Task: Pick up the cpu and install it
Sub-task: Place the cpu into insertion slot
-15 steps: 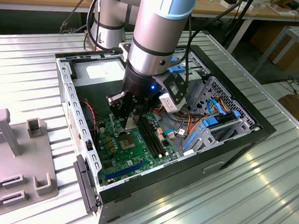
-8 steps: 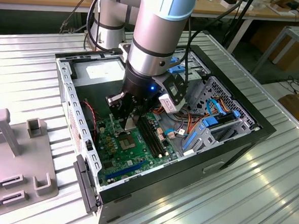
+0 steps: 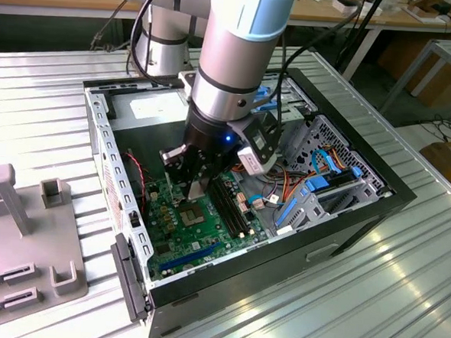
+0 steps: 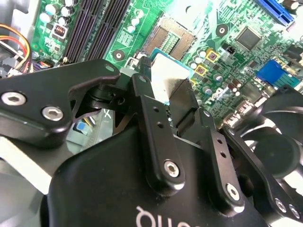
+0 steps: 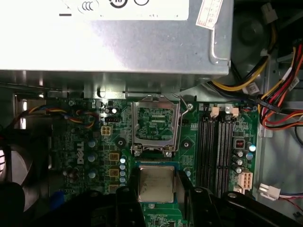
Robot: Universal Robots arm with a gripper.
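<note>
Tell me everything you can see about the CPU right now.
The cpu is a small, flat, square chip with a dull silver-grey metal top, faintly smudged, and a thin green edge around it. The black fingers of the hand pinch it on two opposite sides. It is face up and roughly level, apparently just above the green motherboard. It is beside the open socket, not in it.

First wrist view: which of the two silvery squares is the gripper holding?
The cpu, the solid plain-topped square clamped in the gripper; the socket frame beside it is hollow and stands free on the motherboard.
</note>
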